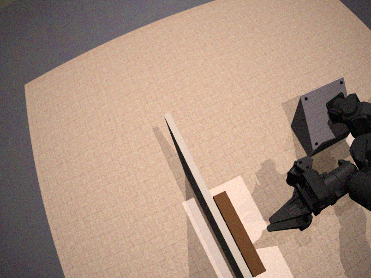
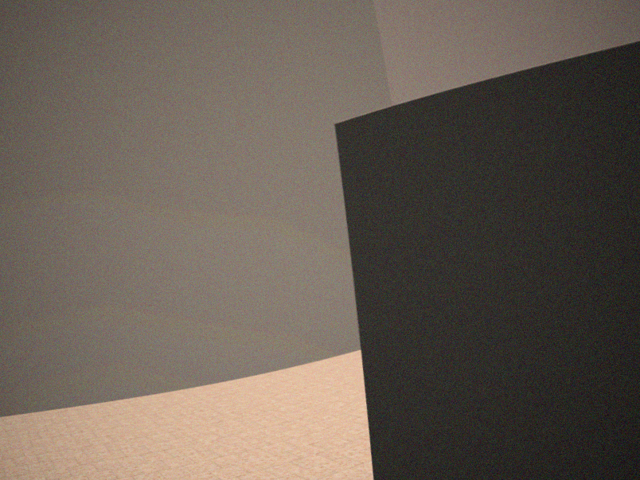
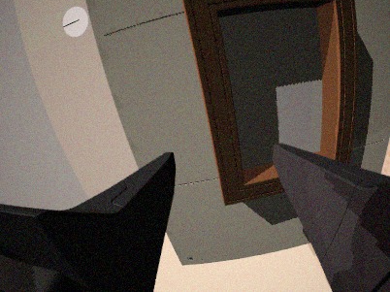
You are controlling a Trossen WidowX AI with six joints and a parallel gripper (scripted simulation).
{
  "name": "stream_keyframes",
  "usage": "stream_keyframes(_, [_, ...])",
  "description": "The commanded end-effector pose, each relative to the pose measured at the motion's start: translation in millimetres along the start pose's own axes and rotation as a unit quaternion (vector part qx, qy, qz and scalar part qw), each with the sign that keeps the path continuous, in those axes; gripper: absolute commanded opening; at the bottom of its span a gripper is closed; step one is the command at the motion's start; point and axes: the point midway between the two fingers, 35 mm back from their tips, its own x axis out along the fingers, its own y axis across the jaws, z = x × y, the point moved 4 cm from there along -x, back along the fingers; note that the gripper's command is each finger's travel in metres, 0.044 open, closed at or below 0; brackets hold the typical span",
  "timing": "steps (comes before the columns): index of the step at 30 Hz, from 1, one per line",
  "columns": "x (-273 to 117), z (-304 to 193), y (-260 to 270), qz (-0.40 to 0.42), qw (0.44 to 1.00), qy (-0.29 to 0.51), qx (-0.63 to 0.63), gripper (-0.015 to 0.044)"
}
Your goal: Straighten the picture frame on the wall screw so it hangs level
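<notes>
Beige wall behind, the frame hangs on its near face — just ahead of the parted, empty pincer, long axis upright but leaning.

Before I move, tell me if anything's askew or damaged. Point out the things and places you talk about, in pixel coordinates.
Nothing clearly stands out. The frame (image 1: 240, 231) (image 3: 218, 96) slants in the wrist view, but the wall's thin lines (image 3: 145, 23) slant much alike, so I can't tell whether it hangs crooked. No damage shows.

brown rectangular picture frame, 1 opening, upright against wall panel
</notes>
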Motion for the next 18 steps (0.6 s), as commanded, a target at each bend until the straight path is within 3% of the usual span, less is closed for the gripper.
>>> stream_keyframes(1, [-30,6,-3,0.001,0.999,-0.004,0.035,0.026])
stream_keyframes(8, [-38,8,-3,0.0,0.999,-0.002,0.045,0.026])
stream_keyframes(18, [-60,23,51,0.0,0.995,-0.005,0.104,0.026])
